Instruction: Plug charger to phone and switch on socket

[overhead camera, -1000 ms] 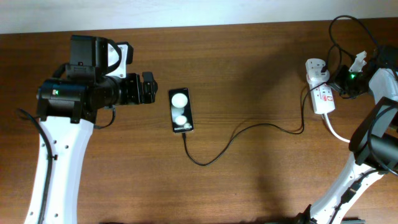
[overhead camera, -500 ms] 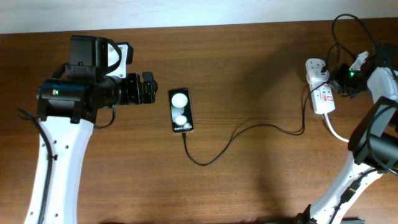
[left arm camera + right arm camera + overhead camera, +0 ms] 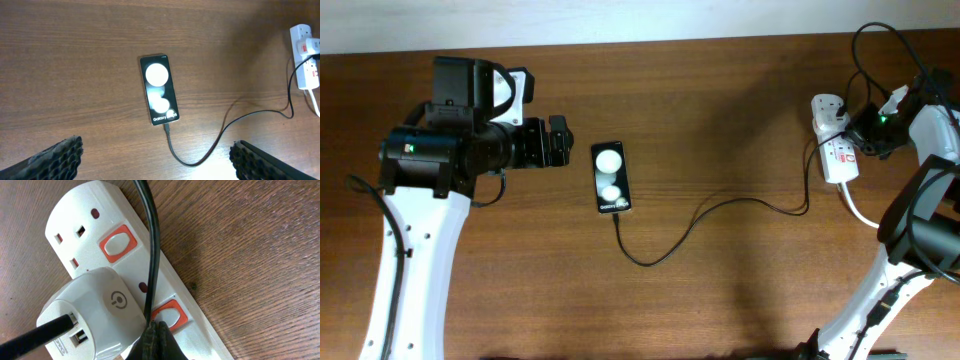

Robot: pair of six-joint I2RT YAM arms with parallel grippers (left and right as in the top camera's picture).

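Right gripper (image 3: 155,339) down at the socket (image 3: 80,215).
Pinched together, it meets a red switch (image 3: 169,316); left gripper (image 3: 560,142) hovers spread, left of the phone (image 3: 611,178).

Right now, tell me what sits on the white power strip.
A white plug adapter, a thin black cable crossing it, and the right tool at one red switch. The adapter hides its outlet.
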